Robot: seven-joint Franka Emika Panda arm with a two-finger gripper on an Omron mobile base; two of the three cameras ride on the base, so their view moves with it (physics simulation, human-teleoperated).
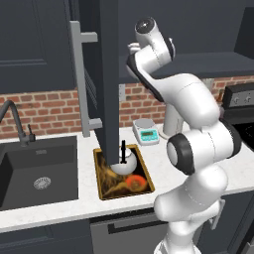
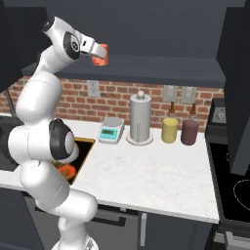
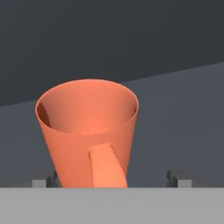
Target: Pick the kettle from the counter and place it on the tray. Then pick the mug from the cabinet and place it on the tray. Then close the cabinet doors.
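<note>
1. At the far left of the left base view, the dark inset sink [image 1: 39,173] lies sunk in the white speckled stone surface [image 1: 163,163]. It has no part in the task.

2. Just right of it, the shallow dark tray with a gold rim and golden-brown swirls [image 1: 103,191] already carries the small squat silver-white kettle with a thin black upright handle [image 1: 124,159]. So I judge the first step done.

3. One tall dark navy cabinet door with a long grey bar handle [image 1: 109,74] stands swung out over the tray, so the closing step is yet to come.

4. The step in hand is the mug. In the right base view the gripper [image 2: 99,52] reaches up at the dark navy wall cabinet's shelf [image 2: 161,66], with the small coral-orange cylindrical mug [image 2: 100,61] at its end.

5. In the hand view the mug [image 3: 87,131] sits between the two dark fingertips [image 3: 179,179], its loop handle facing the camera. The jaws stand fully spread, one on either side, and have hold of nothing.

6. Next, I judge, the jaws must shut on the mug's body, then lift it clear of the shelf and carry it down past the door to a free part of the tray beside the kettle.

7. Further right, the small teal-fronted scale [image 2: 111,130] has a display too small to read; no other writing is legible.
</note>
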